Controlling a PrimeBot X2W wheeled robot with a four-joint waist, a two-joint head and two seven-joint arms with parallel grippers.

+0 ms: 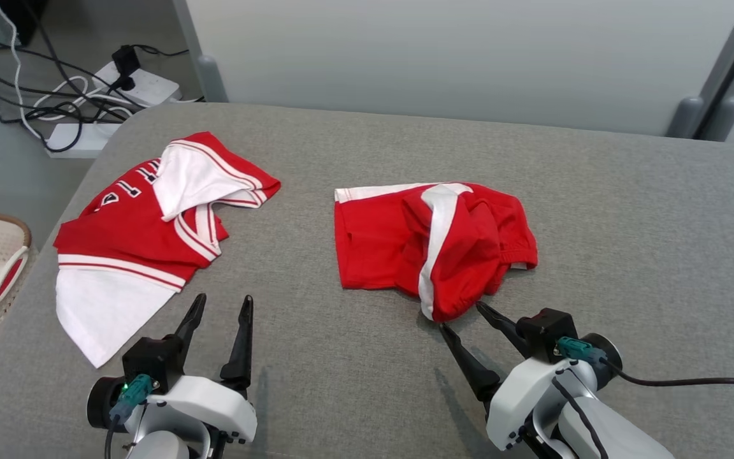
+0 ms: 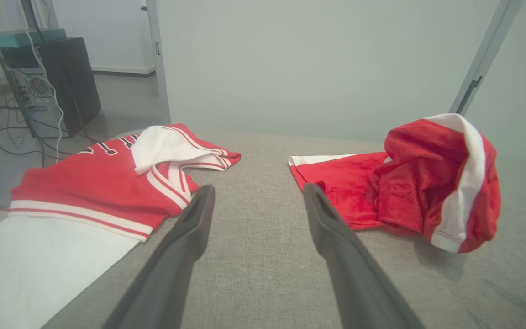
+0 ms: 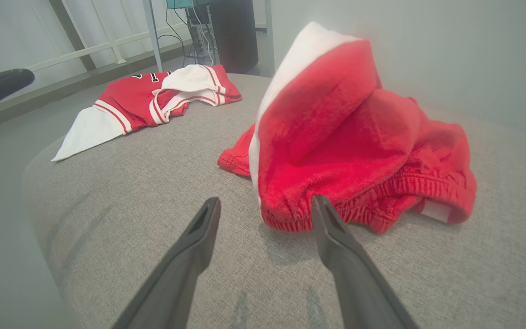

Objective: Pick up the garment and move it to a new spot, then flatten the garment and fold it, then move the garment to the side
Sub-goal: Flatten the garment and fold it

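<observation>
Crumpled red shorts [image 1: 380, 242] lie on the grey surface [image 1: 341, 382], well apart from a red-and-white jersey [image 1: 131, 236] to their left. The right end effector [image 1: 460, 315], fingers spread, has its tips just beside the shorts' near edge. The left end effector [image 1: 223, 301], also spread, sits near the jersey.

Black-edged white lettering [image 1: 129, 187] on the red jersey [image 1: 125, 233] is partly hidden, unreadable.

Bare grey cushion [image 1: 303, 255] runs open down the frame's middle, between the jersey [image 1: 131, 236] at left and the bunched red shorts [image 1: 373, 245] centre-right. The far right is open too.
</observation>
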